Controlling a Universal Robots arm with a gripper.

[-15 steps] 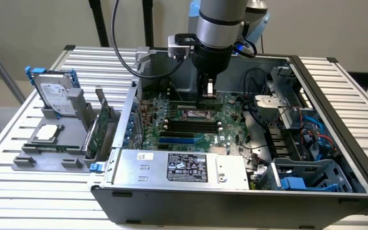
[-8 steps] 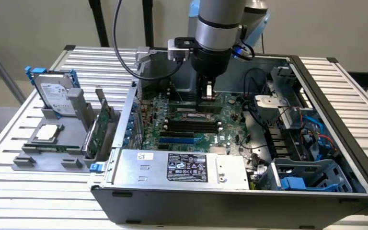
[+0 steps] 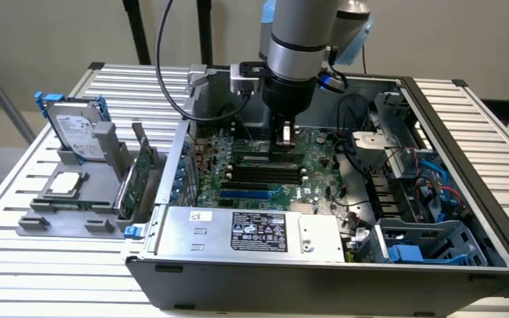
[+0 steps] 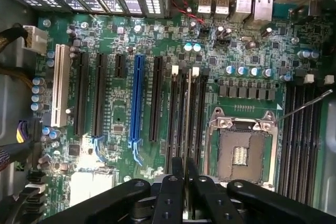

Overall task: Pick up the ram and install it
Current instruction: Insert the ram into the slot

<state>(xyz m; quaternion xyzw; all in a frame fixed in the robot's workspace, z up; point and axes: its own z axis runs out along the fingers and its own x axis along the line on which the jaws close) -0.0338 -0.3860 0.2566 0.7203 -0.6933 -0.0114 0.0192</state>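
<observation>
Fingers of the gripper [image 4: 185, 192] pinch the ram [image 4: 187, 129] edge-on, directly over the motherboard [image 4: 126, 51], its long axis running along the memory slots [image 4: 181, 114] just beside the CPU socket [image 4: 240, 148].

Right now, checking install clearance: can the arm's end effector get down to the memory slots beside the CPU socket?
Probably yes. The case is open, the end effector hangs above the memory slots, and no cable or card crosses between them.

End effector [image 4: 185, 182] base cut off by frame edge.
</observation>
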